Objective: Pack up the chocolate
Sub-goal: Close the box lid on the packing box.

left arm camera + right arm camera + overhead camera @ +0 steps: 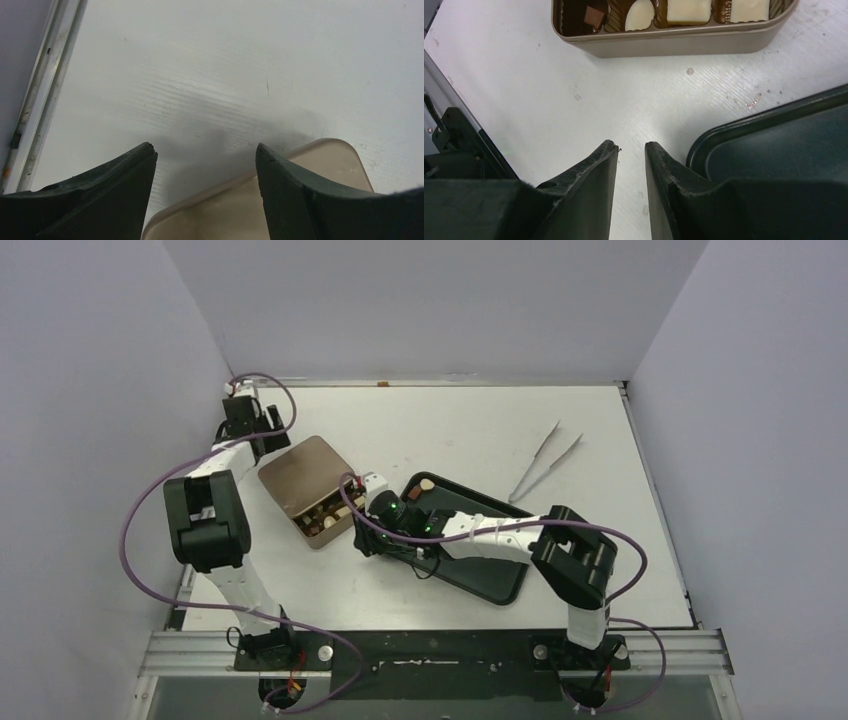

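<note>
The gold-brown tin [308, 480] sits left of centre, its top mostly covered by a flat brown surface. Chocolate pieces [322, 519] show along its near-right edge. The right wrist view shows this row in the tin [674, 45]: a dark brown piece [595, 17] and cream-white pieces [640, 14]. Two more pieces [427, 484] lie at the far end of the black tray [480, 570]. My right gripper [359, 537] [631, 145] hangs over bare table between tin and tray, jaws narrowly apart and empty. My left gripper [266, 432] [205, 152] is wide open over the tin's far-left corner [240, 210].
Metal tweezers [545, 464] lie on the table to the far right of the tray. Grey walls close off the left, back and right sides. A metal rail [40, 95] runs along the table's left edge.
</note>
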